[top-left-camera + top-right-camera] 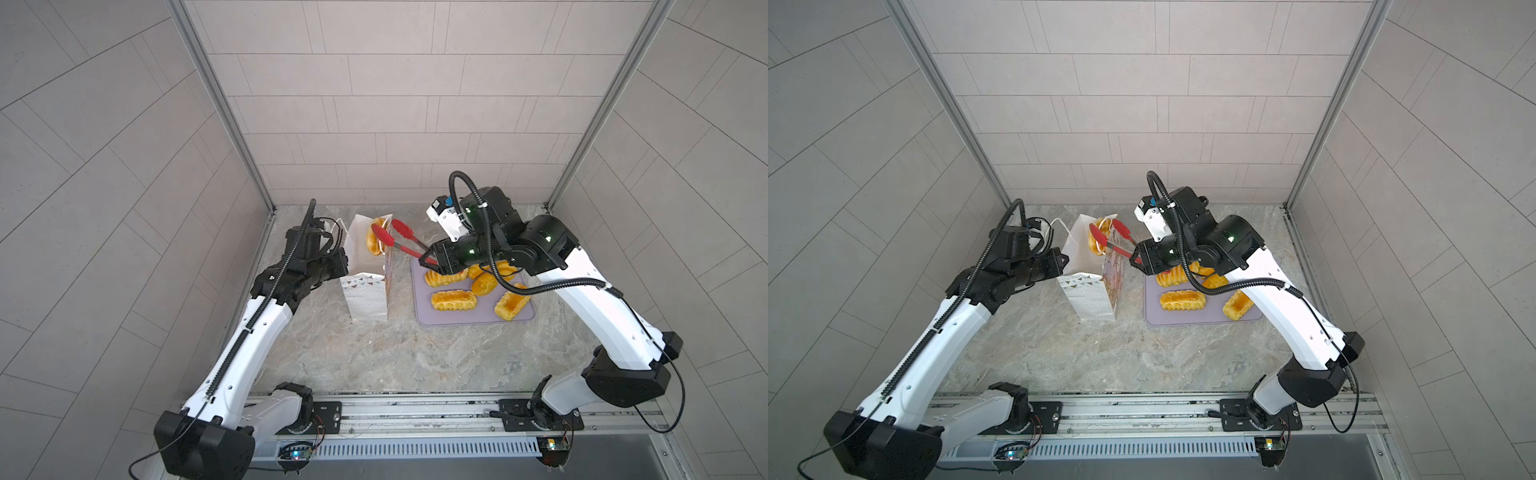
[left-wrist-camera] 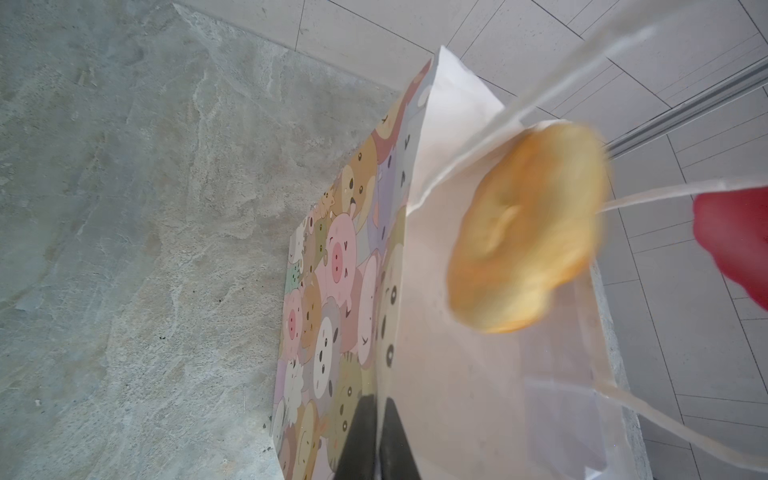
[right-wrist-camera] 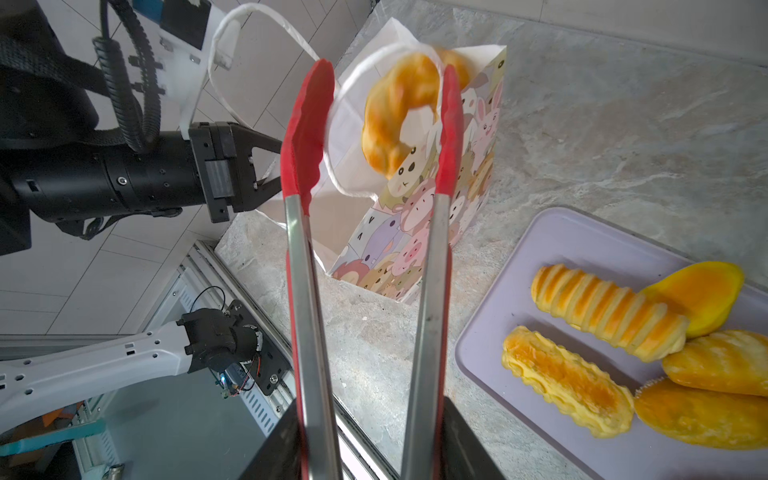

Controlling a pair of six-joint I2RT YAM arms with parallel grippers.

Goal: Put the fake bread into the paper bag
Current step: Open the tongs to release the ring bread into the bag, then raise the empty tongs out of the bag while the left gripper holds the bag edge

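At the mouth of the bag (image 1: pixel 365 299), the doughnut (image 1: pixel 374 241) sits between the paper walls, roughly level with the rim. It is smeared with blur in both wrist views and nothing visibly grips it, so I judge it loose and dropping in. The ring stands nearly on edge, its flat face turned toward the wall that the left gripper (image 3: pixel 268 166) holds.

From the right gripper (image 1: pixel 428 261), the doughnut lies straight out along the tongs (image 3: pixel 301 291), just past their red tips. In the right wrist view the tips stand apart with the doughnut (image 3: pixel 401 112) showing between and behind them. In the left wrist view the only tip in sight is clear of it. The tongs' long axis runs from the tray side across the rim into the opening, so anything let go there should fall inside.

The right gripper is wide open around the tongs' steel arms, not squeezing them together. The left gripper is clamped on the bag's wall on the side away from the tray (image 1: pixel 473 318). That keeps the mouth spread, and it is the nearer of the two to the doughnut.

Beside the bag, the loaves (image 1: pixel 453 300) and buns lie on the tray, directly under the right arm. As I read it, the next step is to draw the tongs back out along their own line without catching the rim or the cord handles, then swing down to the tray.
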